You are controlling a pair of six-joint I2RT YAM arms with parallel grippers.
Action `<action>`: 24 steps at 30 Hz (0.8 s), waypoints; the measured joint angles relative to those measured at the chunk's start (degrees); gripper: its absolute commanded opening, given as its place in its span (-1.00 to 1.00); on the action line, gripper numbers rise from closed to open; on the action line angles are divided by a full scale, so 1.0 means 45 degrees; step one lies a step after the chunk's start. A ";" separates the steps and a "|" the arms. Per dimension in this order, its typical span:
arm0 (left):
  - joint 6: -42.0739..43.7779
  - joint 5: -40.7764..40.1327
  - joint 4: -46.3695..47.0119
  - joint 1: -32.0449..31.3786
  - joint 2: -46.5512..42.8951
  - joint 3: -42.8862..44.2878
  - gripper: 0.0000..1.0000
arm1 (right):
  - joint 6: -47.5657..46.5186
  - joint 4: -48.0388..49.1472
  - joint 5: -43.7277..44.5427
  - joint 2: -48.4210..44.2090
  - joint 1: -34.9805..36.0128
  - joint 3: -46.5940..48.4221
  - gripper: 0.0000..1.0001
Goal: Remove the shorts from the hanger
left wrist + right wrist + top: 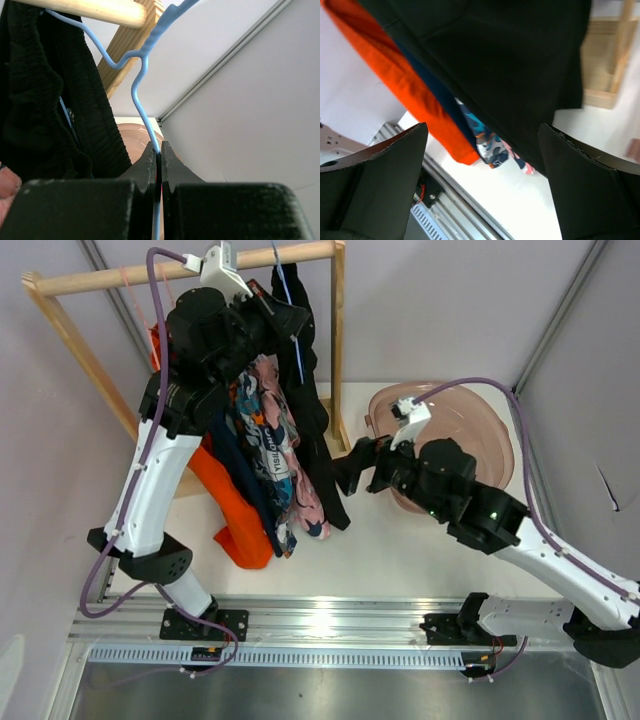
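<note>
1. Gripper (482,127) jaws wide apart, fingers (385,175) at 8 and 4 o'clock.
2. Black shorts (500,65) fill 12 o'clock.
3. Orange shorts (405,85) at 10, navy shorts (437,92) alongside.
4. Print shorts (487,142) near centre.
5. Wood frame (605,65) at 2.

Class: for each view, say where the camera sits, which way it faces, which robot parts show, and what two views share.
Top external: above and behind the bases, looking down on the wooden rack, shorts and pink bowl; left arm and right arm show.
Left wrist: on the left arm, looking up along the left tool, shut on the blue hanger.
Right wrist: on the right arm, facing the shorts, framed by the open right tool.
Shared: black shorts appear in all three.
</note>
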 measured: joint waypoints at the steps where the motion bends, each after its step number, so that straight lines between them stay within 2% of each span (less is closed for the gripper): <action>1: -0.0044 -0.0010 0.0005 -0.0039 -0.0053 -0.0068 -1.00 | 0.0019 0.0180 0.0058 0.0194 0.0214 0.0005 0.99; 10: -0.0364 -0.0034 0.0063 -0.0481 -0.0699 -0.1326 -1.00 | -0.0015 0.1107 0.0661 0.2181 0.0967 0.0748 0.98; 11: -0.0418 -0.0029 0.0078 -0.0481 -0.0865 -0.1515 -1.00 | -0.0068 0.1209 0.0767 0.2293 0.0967 0.0748 0.74; 13: -0.0461 -0.0024 0.0151 -0.0481 -0.1292 -0.2050 -1.00 | -0.0223 0.1438 0.1020 0.2487 0.0967 0.0753 0.14; 14: -0.0466 -0.0024 0.0155 -0.0481 -0.1540 -0.2322 -1.00 | -0.0350 0.1574 0.1132 0.2579 0.0962 0.0753 -0.64; 15: -0.0466 -0.0029 0.0151 -0.0481 -0.1729 -0.2501 -1.00 | -0.0316 0.1671 0.1200 0.2637 0.0962 0.0753 -1.00; 19: -0.0432 -0.0151 0.0160 -0.0481 -0.2263 -0.2759 -1.00 | -0.0379 0.2055 0.1307 0.2735 0.1132 0.0675 -1.00; 24: -0.0253 -0.0529 0.0155 -0.0486 -0.2433 -0.2735 -1.00 | -0.0044 0.2351 0.2161 0.1515 0.2414 -0.1025 -1.00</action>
